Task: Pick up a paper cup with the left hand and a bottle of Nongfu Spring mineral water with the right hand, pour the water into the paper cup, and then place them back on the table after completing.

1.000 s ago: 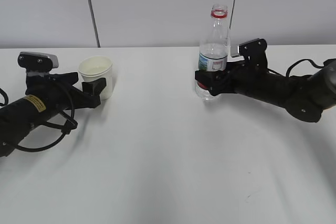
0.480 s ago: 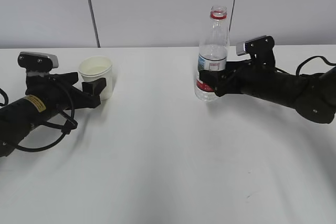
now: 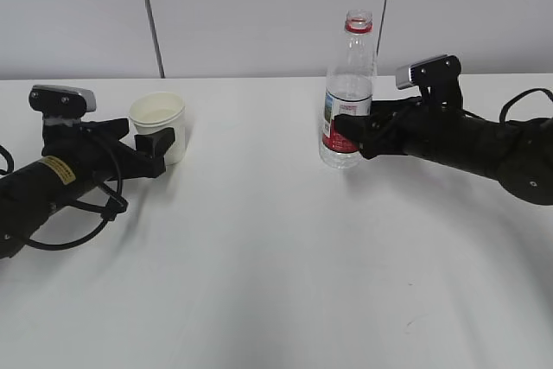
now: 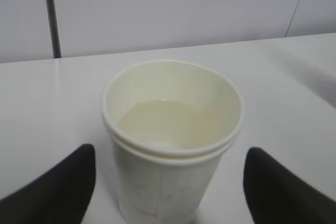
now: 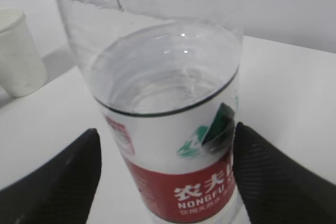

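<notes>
The paper cup [image 4: 172, 142] stood on the table [image 3: 259, 257] between my left hand's [image 3: 160, 146] spread fingers, untouched. The bottle [image 5: 168, 129] stood between my right hand's [image 3: 350, 136] parted fingers.

A plain white desk [image 3: 259, 283] carries an upright paper cup [image 3: 159, 124]; well to the cup's right stands the bottle [image 3: 347, 97].

The table [image 3: 276, 257] is viewed from the front at a downward slant, toward the wall. The paper cup [image 4: 172, 140] is framed closely and from slightly above by the left wrist camera; the Nongfu Spring bottle [image 5: 168, 129] likewise by the right wrist camera. Both are shared with the exterior view.
</notes>
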{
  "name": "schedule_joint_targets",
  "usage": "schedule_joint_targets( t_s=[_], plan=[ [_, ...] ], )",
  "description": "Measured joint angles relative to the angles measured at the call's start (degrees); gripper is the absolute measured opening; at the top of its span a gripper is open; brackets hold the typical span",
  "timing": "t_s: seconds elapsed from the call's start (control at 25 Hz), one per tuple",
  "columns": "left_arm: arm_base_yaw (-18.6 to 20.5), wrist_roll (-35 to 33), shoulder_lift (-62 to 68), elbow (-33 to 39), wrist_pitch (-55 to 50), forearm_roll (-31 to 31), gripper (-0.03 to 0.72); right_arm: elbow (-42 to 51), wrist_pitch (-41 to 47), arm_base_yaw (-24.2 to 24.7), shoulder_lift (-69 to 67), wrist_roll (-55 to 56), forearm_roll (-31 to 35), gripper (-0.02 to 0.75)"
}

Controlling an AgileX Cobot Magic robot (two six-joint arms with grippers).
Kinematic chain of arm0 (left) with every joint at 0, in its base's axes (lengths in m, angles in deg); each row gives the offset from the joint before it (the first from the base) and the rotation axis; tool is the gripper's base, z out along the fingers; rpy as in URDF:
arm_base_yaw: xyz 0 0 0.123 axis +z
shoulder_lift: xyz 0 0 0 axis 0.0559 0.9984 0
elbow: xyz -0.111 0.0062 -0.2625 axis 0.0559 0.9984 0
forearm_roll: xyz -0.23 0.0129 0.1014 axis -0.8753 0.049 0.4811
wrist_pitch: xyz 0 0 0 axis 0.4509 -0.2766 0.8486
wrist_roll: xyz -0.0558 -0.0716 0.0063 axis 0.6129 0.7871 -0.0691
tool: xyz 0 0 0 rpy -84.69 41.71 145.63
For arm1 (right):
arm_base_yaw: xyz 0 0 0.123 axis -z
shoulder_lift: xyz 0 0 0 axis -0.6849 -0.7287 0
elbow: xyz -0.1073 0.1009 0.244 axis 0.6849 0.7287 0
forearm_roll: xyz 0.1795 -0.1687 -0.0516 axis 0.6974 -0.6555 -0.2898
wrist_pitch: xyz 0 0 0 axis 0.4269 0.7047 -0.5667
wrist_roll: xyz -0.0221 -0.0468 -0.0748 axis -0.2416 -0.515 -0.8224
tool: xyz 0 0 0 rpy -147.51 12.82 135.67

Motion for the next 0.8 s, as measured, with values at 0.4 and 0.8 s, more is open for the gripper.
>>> schedule_joint_targets(
  t_s=[0.4, 0.8],
  plan=[
    [0.0, 0.0, 0.0, 0.0, 0.0, 0.0, 0.532, 2.67, 6.87, 0.0, 4.32, -0.11, 0.0, 0.574],
    [0.0, 0.0, -1.74, 0.0, -0.03, 0.0, 0.532, 4.42, 9.2, 0.0, 9.26, -0.11, 0.0, 0.573]
  ],
)
